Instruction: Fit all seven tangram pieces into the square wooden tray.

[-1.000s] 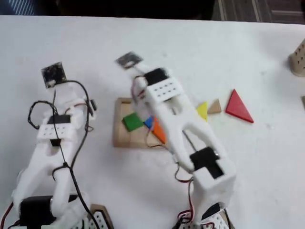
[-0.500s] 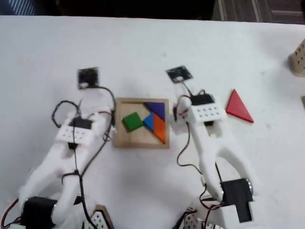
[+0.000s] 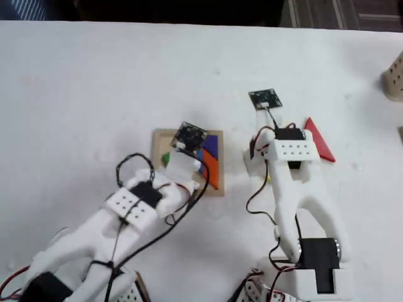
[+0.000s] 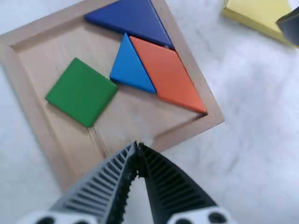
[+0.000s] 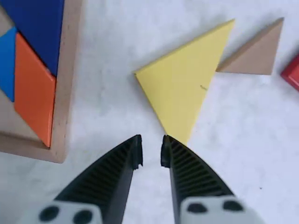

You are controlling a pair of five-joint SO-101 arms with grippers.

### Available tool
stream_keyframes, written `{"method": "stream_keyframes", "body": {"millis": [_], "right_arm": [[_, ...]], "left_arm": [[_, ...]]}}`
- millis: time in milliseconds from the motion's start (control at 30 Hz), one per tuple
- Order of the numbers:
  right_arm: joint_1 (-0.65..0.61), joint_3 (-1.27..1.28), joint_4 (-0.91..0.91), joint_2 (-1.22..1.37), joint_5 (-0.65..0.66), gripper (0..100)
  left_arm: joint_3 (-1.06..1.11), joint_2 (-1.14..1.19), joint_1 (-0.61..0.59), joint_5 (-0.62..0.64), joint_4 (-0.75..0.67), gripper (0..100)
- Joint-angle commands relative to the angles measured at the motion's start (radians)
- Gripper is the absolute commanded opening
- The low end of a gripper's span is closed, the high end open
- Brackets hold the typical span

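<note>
Left gripper (image 4: 137,161): fingers pressed together, empty, above the near rim of the tray (image 4: 131,116), which holds four pieces.

Right gripper (image 5: 151,149): fingers slightly spread, at the sharp corner of the yellow triangle (image 5: 187,88). This piece lies flat on the desk (image 5: 117,28) between the tray and the tan triangle (image 5: 257,53).

Risk: gripped at that tapered corner, the piece may slip and swivel into the tan triangle.

Orientation: the longest edge faces the tan triangle, and the long axis runs toward the right gripper.
</note>
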Motion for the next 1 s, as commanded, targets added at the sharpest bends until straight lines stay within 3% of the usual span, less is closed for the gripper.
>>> {"method": "stream_keyframes", "body": {"millis": [0,333,467,667,967], "right_arm": [[0.010,-0.009,-0.010,-0.021,-0.008,6.3],[0.010,-0.009,-0.008,-0.021,-0.008,6.3],[0.010,-0.009,-0.008,-0.021,-0.008,6.3],[0.008,-0.008,-0.008,-0.019,-0.008,6.3],[0.010,-0.008,-0.012,-0.016,-0.002,6.3]], "left_arm": [[-0.126,0.139,0.016,-0.005,0.006,2],[-0.316,0.381,-0.085,0.120,0.006,2],[-0.342,0.409,-0.104,0.121,-0.006,2],[-0.336,0.415,-0.197,0.123,-0.138,2],[-0.334,0.404,-0.200,0.120,-0.129,2]]}}
